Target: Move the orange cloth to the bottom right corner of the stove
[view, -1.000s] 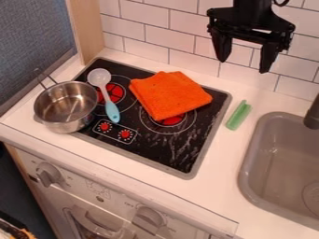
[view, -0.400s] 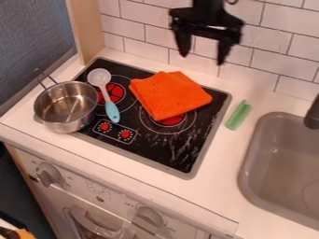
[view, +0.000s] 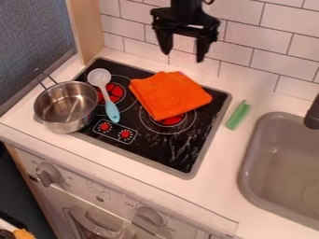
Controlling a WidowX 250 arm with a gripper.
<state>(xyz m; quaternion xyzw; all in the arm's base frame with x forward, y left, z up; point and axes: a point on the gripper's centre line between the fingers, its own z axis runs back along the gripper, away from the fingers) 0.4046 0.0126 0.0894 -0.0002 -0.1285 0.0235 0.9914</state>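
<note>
Camera view | pot upright, open-topped | orange cloth outside, on stove

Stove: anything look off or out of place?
Orange cloth lies over part of a red burner, an odd spot for fabric. Metal pot straddles the left edge of the stove, partly over the counter. Pale streaks, stove's lower right: residue or reflection, can't tell.

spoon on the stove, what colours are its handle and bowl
Light blue handle, whitish bowl; best seen in the camera view.
</note>
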